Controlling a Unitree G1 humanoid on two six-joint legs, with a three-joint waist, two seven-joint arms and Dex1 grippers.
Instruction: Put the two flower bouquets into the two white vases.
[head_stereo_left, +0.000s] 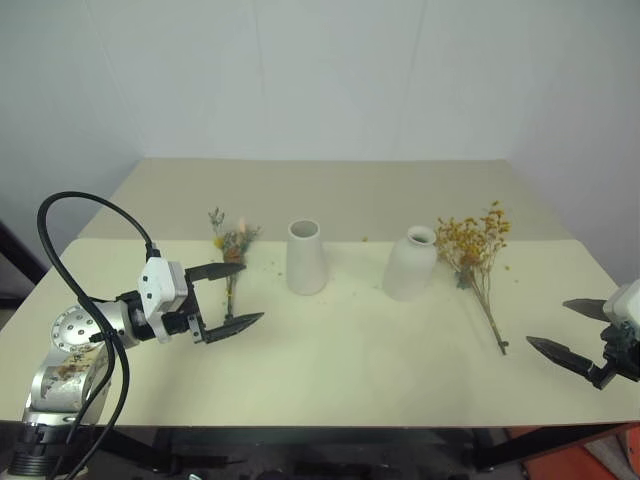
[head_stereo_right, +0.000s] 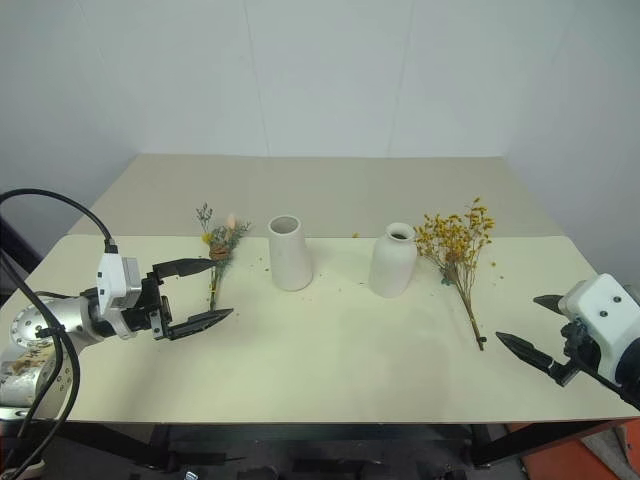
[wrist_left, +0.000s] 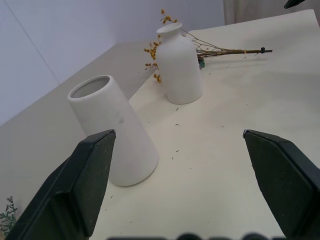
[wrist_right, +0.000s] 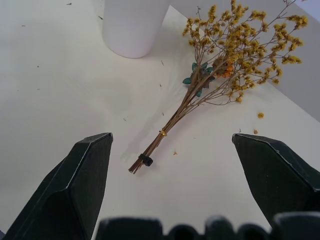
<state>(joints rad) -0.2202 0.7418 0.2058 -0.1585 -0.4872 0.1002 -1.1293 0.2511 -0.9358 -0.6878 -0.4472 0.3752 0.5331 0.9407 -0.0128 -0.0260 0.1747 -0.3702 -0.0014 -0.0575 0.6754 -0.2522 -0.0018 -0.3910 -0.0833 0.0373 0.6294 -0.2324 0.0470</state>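
Starting pickup: both bouquets lie flat on cream desk (head_stereo_left: 330, 360) beside tall tapered white ceramic vase (head_stereo_left: 305, 258); left pincer (head_stereo_left: 228, 295) and right pincer (head_stereo_right: 530, 328) gape wide, empty; next, right closes on bushy yellow-orange dried bouquet (wrist_right: 220, 65) stems.

I am looking at a bare test room, like a lab: a plain cream table (head_stereo_left: 330, 350) stands against blank white walls (head_stereo_left: 320, 70), with an orange crate (head_stereo_left: 600, 455) on the floor at five o'clock.
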